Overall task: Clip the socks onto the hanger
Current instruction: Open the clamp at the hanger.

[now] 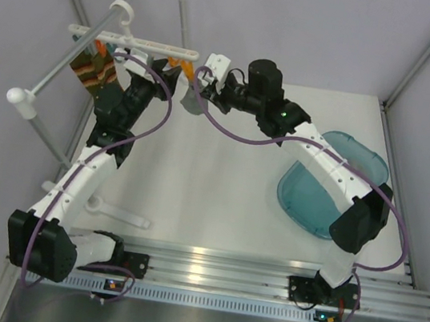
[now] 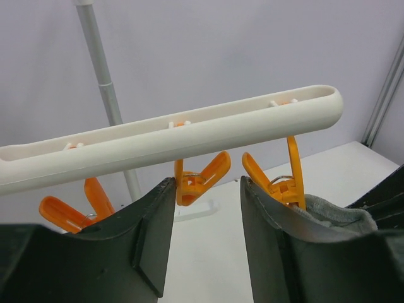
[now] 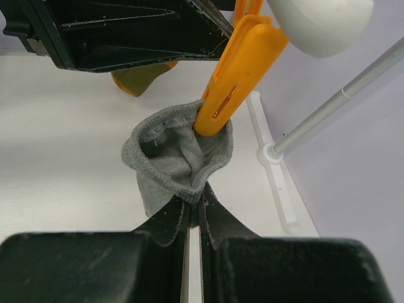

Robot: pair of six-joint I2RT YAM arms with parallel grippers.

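The white hanger (image 1: 136,40) hangs from the stand pole at the back left; its bar (image 2: 170,136) crosses the left wrist view with several orange clips under it. The grey sock (image 3: 170,161) hangs by its cuff from the end orange clip (image 3: 237,76), which bites the cuff. My right gripper (image 3: 194,201) is shut on the near side of the cuff, just below that clip; it also shows in the top view (image 1: 200,86) with the sock (image 1: 194,103). My left gripper (image 2: 205,189) is open under the bar, with its jaws either side of the middle clip (image 2: 199,180). The cream sock is out of view.
A brown-and-orange striped cloth (image 1: 92,70) hangs at the hanger's left end. The white stand pole (image 1: 59,69) runs diagonally at the left, with its base foot (image 3: 274,164) on the table. A translucent teal basin (image 1: 332,187) lies at the right under my right arm.
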